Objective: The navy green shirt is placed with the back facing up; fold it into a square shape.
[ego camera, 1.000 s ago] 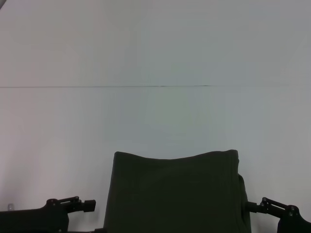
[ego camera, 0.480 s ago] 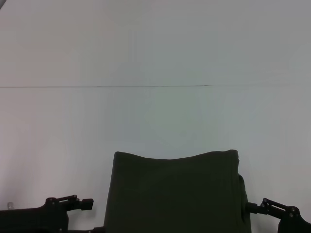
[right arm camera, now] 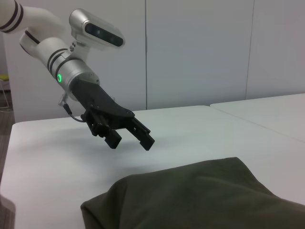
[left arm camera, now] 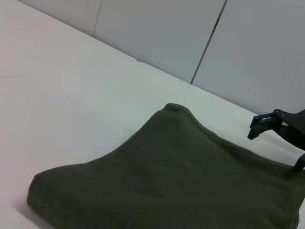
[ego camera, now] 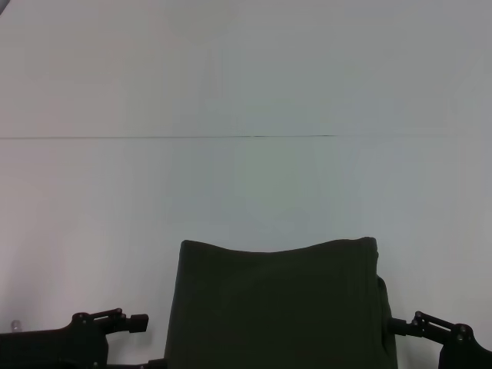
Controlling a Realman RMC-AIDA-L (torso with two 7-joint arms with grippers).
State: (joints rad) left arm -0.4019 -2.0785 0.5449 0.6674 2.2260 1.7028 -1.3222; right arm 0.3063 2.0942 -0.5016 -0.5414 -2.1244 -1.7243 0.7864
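A pale white table (ego camera: 246, 184) fills the head view, crossed by one thin seam; plain light wall panels are seen behind it in both wrist views. The left gripper (ego camera: 138, 323) is held low at the near left edge of the head view, just beside the shirt's left side and apart from it; its jaws are parted with nothing between them, as shown from the right wrist view (right arm camera: 129, 137), where it hangs above the table beyond the cloth. The right gripper (ego camera: 396, 327) is held low at the near right, its tip right at the shirt's right edge; whether cloth is touched or the fingers are spread cannot be told; it is seen also from the left wrist view (left arm camera: 262, 126). The navy green shirt (ego camera: 277, 304) is laid flat at the near middle of the table, between the two grippers; it is folded into a compact, roughly square block, layers stacked at the right edge; its far edge runs left to right with a slight dip in the middle; the near part is cut off by the picture edge, so the long axis cannot be told.
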